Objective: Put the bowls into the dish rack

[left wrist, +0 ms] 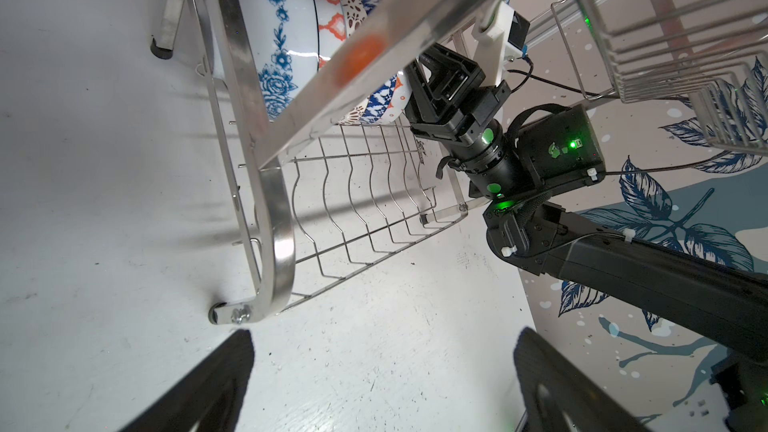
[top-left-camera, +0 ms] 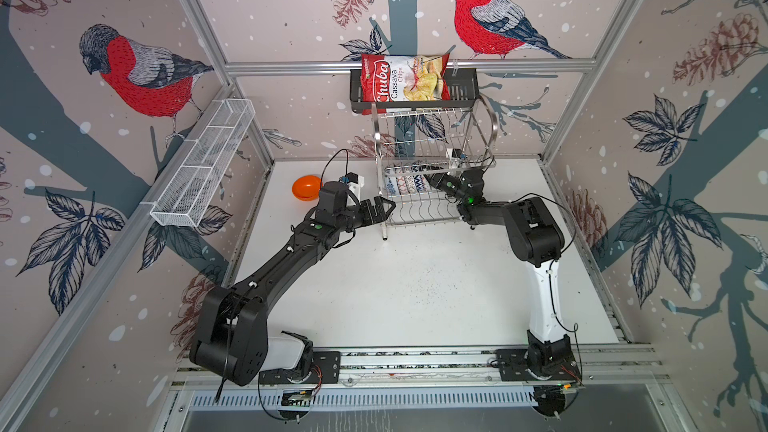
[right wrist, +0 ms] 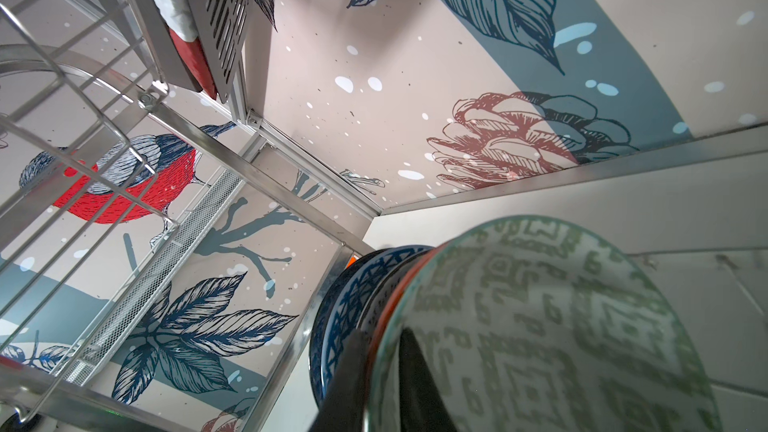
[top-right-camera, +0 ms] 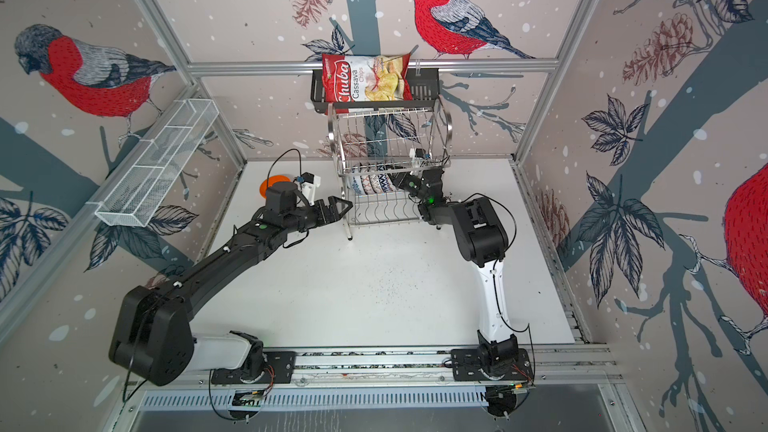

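Five bowls (top-left-camera: 406, 185) stand on edge in the lower tier of the dish rack (left wrist: 272, 220). One orange bowl (top-left-camera: 306, 188) rests on the worktop (top-left-camera: 395, 292) left of it.

Left gripper (top-left-camera: 386, 209): jaws spread, empty, beside the rack.

Right gripper (right wrist: 380, 384): jaws straddle the rim of the grey-green bowl (right wrist: 561, 326); clamping cannot be determined.

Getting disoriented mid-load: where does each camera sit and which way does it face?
Both top views: high at the front, looking down toward the back wall; left arm, right arm, dish rack, orange bowl.
Left wrist: low beside the rack, facing its lower tier and the right hand; own open left hand shows.
Right wrist: inside the rack, tilted upward; own fingers straddle the grey-green bowl.
Shared: left wrist and top views both show the right hand.
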Action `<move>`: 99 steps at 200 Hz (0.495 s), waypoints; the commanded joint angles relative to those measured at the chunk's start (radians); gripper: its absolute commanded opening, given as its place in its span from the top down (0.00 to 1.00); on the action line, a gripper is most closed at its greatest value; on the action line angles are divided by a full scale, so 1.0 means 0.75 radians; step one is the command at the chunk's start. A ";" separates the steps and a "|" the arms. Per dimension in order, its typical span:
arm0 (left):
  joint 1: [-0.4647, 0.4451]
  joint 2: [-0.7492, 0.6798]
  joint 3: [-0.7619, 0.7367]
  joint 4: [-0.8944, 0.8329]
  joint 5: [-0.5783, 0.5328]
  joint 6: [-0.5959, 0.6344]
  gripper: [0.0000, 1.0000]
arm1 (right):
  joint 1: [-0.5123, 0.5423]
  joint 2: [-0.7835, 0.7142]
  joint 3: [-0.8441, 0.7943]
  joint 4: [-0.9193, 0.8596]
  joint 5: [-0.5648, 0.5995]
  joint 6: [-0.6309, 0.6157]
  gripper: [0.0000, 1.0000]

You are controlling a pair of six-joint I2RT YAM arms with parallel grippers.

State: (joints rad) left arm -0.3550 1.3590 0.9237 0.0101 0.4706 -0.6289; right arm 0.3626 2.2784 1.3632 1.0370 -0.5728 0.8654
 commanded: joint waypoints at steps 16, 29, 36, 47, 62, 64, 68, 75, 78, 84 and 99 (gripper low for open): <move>0.002 0.000 0.003 0.036 0.017 0.002 0.02 | -0.025 0.016 -0.012 -0.192 0.057 -0.039 0.83; 0.002 0.000 0.002 0.035 0.015 0.002 0.02 | -0.028 0.011 -0.014 -0.200 0.061 -0.044 0.83; 0.003 0.000 0.003 0.034 0.016 0.003 0.02 | -0.030 0.010 -0.017 -0.198 0.060 -0.043 0.83; 0.003 0.000 0.003 0.034 0.015 0.003 0.02 | -0.030 0.006 -0.016 -0.203 0.060 -0.047 0.83; 0.003 0.000 0.003 0.034 0.014 0.003 0.02 | -0.032 0.007 -0.021 -0.199 0.061 -0.044 0.83; 0.003 0.001 0.002 0.035 0.013 0.004 0.02 | -0.032 0.004 -0.021 -0.197 0.060 -0.043 0.82; 0.003 0.000 0.003 0.034 0.013 0.003 0.02 | -0.032 0.005 -0.024 -0.195 0.060 -0.041 0.82; 0.003 0.000 0.003 0.035 0.013 0.003 0.02 | -0.033 0.007 -0.023 -0.195 0.060 -0.041 0.81; 0.002 0.000 0.004 0.036 0.014 0.004 0.02 | -0.032 0.007 -0.023 -0.195 0.060 -0.039 0.80; 0.003 0.000 0.003 0.034 0.015 0.004 0.02 | -0.033 0.008 -0.024 -0.192 0.059 -0.038 0.80; 0.003 0.002 0.002 0.034 0.013 0.003 0.02 | -0.031 0.010 -0.024 -0.191 0.060 -0.037 0.79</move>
State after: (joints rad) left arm -0.3550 1.3590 0.9237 0.0101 0.4706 -0.6289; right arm 0.3466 2.2765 1.3548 1.0298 -0.5690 0.8585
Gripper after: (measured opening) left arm 0.981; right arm 0.205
